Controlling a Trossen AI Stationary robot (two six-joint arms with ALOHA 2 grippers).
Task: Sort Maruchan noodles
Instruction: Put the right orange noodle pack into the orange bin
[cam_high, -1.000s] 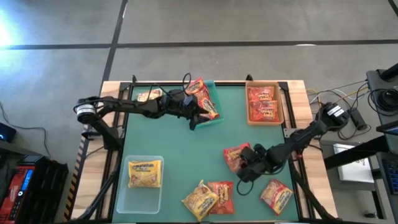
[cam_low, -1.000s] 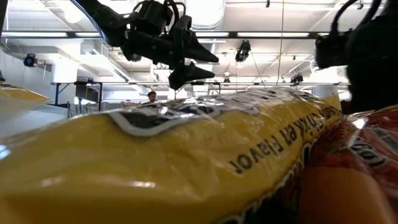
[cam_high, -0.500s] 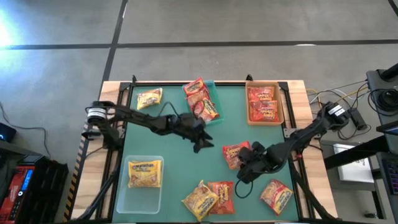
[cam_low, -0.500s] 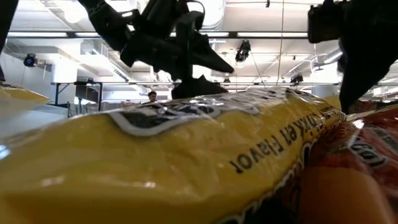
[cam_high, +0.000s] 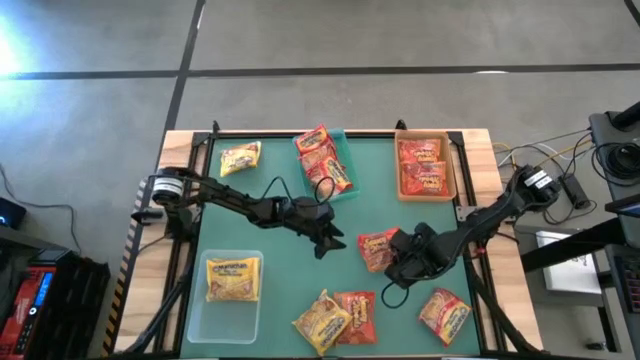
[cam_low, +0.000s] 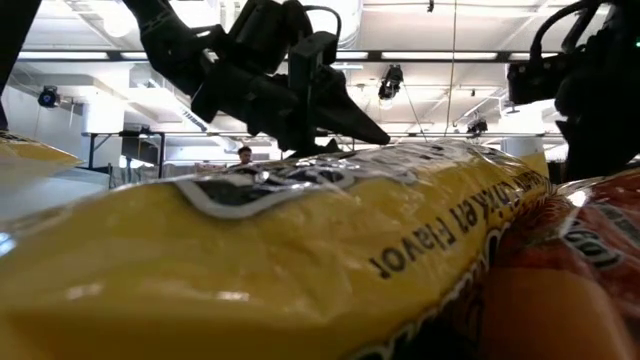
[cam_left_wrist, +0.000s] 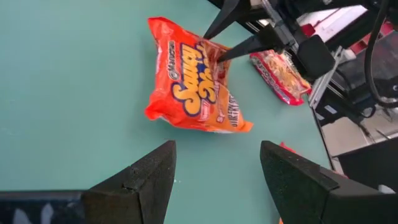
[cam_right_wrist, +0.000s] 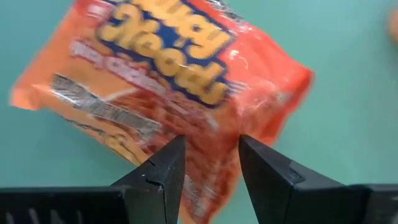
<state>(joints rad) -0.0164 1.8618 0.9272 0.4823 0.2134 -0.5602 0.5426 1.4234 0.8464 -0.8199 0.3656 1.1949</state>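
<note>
An orange-red noodle packet (cam_high: 376, 248) (cam_left_wrist: 193, 78) (cam_right_wrist: 168, 68) is right of the green table's middle. My right gripper (cam_high: 399, 247) (cam_right_wrist: 212, 143) (cam_left_wrist: 212, 48) comes from the table's right, partly open, with its fingertips over the packet's end toward the right edge. My left gripper (cam_high: 329, 241) (cam_left_wrist: 217, 149) (cam_low: 355, 140) hovers open and empty above the table's middle, just left of that packet. Other packets lie near the table's near edge: a yellow one (cam_high: 320, 322), a red one (cam_high: 356, 312) and another (cam_high: 443, 312). My right gripper has its two fingertips (cam_left_wrist: 207, 37) over the orange-red packet's end (cam_left_wrist: 219, 45) toward the table's right edge, slanting down from the right. Whether they touch the wrapper, I cannot tell, nor whether they hold the packet.
A teal bin (cam_high: 343, 145) at the far middle holds red packets. A tan bin (cam_high: 452, 165) at far right holds two red ones. A clear bin (cam_high: 232, 310) at near left holds a yellow one. One yellow packet (cam_high: 240, 157) lies at far left. Another yellow packet (cam_low: 300, 250) fills the low view.
My left gripper has moved from beside the teal bin toward the table's near edge and slightly right, stopping above the middle next to the orange-red packet, and has stayed open. My right gripper has shifted a little toward the far edge, over the packet's end.
</note>
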